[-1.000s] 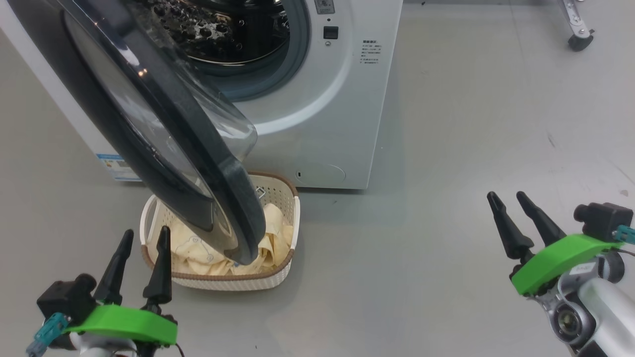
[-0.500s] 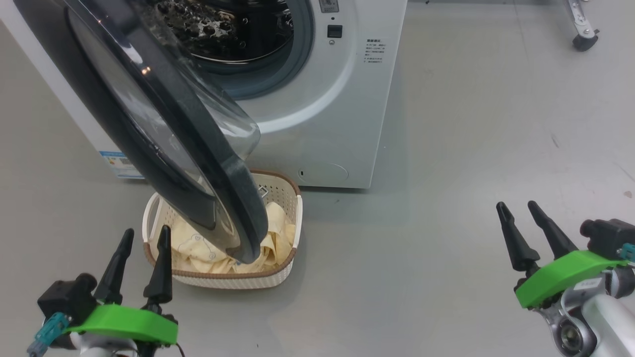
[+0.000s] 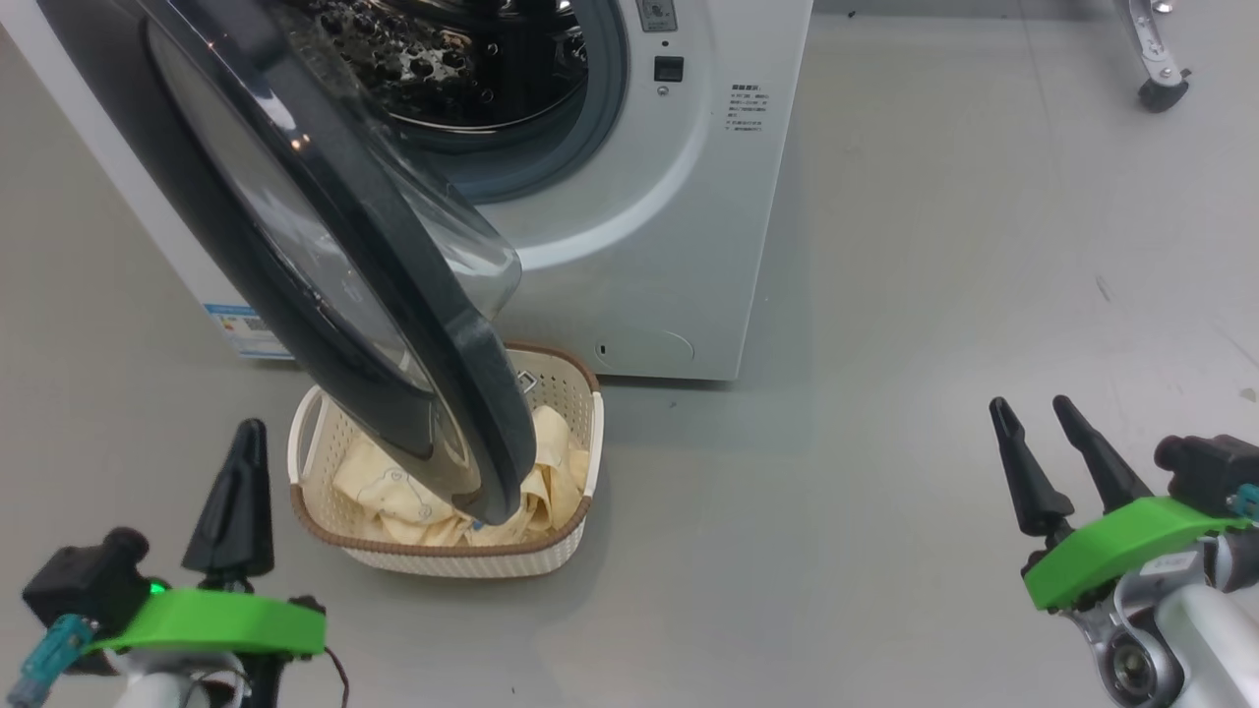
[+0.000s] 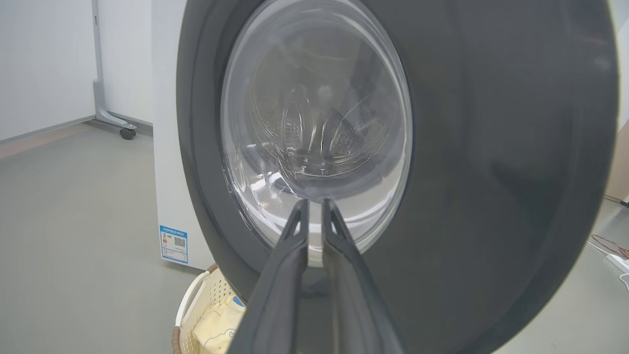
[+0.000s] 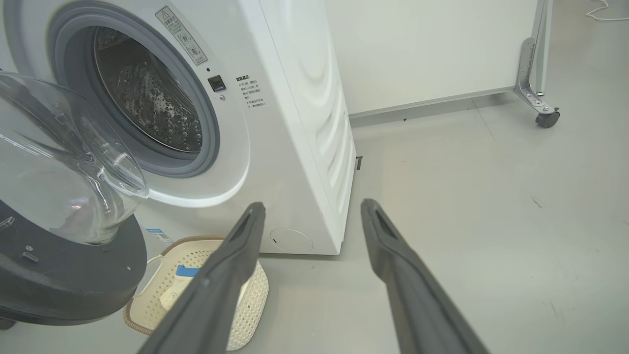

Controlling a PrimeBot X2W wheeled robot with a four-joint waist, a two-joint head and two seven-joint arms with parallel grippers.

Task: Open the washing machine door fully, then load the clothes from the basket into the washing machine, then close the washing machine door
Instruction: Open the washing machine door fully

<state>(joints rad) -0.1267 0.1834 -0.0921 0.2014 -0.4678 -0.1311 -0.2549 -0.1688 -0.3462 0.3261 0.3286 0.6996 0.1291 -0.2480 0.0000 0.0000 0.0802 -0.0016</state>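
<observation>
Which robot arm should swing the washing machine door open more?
Probably left: the shut left gripper faces the washing machine door close by, while the open right gripper hangs far off to the side.

Left gripper (image 3: 251,433) and right gripper (image 3: 1030,405) have long black tapered fingers (image 3: 1023,482), bright green brackets (image 3: 1121,536), teal plugs (image 3: 49,657) and a silver forearm (image 3: 1205,629).

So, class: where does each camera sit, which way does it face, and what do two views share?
Head view: on the head, looking down at the washing machine door and basket; left claw and right claw at the bottom corners.
Left wrist view: on that wrist, facing the door's outer glass; shut fingers.
Right wrist view: on that wrist, facing the drum; open fingers.
Shared: both wrist views catch the basket.
</observation>
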